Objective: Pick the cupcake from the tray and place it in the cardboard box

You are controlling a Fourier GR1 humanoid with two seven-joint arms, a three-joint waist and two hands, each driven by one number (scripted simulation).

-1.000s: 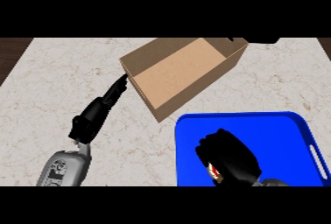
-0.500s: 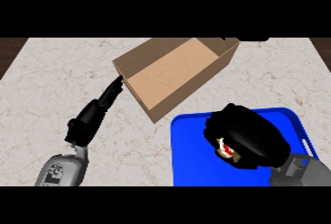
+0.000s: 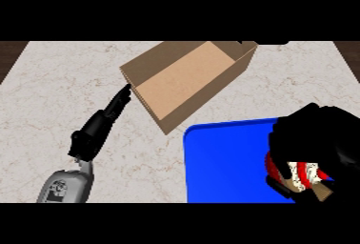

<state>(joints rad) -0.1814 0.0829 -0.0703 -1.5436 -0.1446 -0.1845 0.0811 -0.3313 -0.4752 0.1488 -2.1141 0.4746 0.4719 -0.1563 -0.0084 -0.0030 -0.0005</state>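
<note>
The right hand (image 3: 320, 143), now curled round the cupcake (image 3: 304, 175), has carried it to the blue tray's (image 3: 225, 162) right side, short of the cardboard box (image 3: 186, 78); the straight-fingered left hand (image 3: 102, 125) touches the box.

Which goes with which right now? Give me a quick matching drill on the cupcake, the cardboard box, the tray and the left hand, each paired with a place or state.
Column one:
1. cupcake
2. cardboard box
3. tray
4. left hand

Column two:
A. open, nothing inside it, at the far middle of the counter
B. blue, at the lower right of the head view
C. fingers straight, tips at the box's near-left corner
D. enclosed by the curled fingers of the right hand, over the tray

Pairs: 1-D, 2-A, 3-B, 4-C
</note>
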